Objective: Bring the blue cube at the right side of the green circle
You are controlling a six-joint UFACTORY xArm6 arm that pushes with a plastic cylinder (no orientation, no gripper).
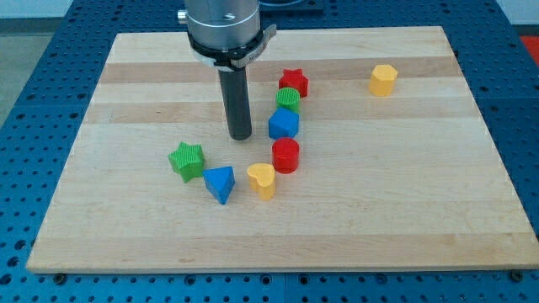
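The blue cube (284, 124) sits near the board's middle, directly below the green circle (289, 99) and touching it. My tip (241, 135) rests on the board just to the left of the blue cube, with a small gap between them. The rod rises straight up to the arm's grey head at the view's top.
A red star (294, 82) sits above the green circle. A red cylinder (285, 156) lies below the blue cube. A yellow heart (262, 179), a blue triangle (220, 183) and a green star (187, 160) lie lower left. A yellow hexagon (383, 80) sits at upper right.
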